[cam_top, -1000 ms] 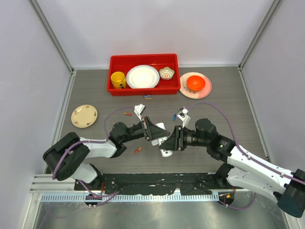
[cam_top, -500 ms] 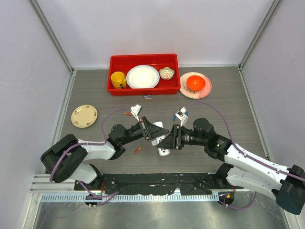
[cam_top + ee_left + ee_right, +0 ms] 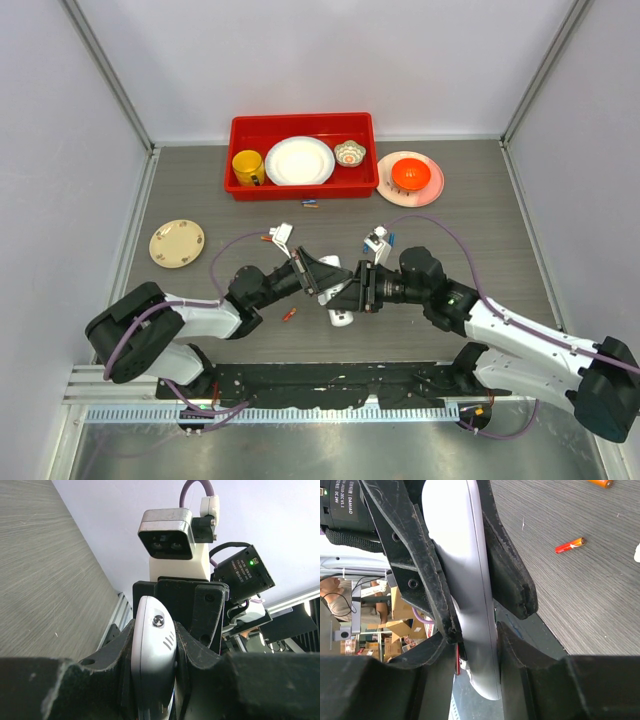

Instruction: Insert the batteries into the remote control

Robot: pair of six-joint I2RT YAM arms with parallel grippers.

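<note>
Both arms are shifting slightly left versus a second ago. Left gripper [image 3: 328, 279] is clamping the remote control [image 3: 341, 318] mid-table. Right gripper [image 3: 353, 295] is straddling its other end, can't tell if pinching. Red battery [image 3: 289, 314] is lying just left of them, red bin [image 3: 302, 190] sitting far behind.

Both my pincers, left [image 3: 328, 283] and right [image 3: 352, 292], have drifted slightly leftward over the worktop [image 3: 200, 190] in the past second, carrying the remote control [image 3: 341, 317] clasped between them along. My right elbow has drawn in toward the middle, and my left wrist camera has swung left.
</note>
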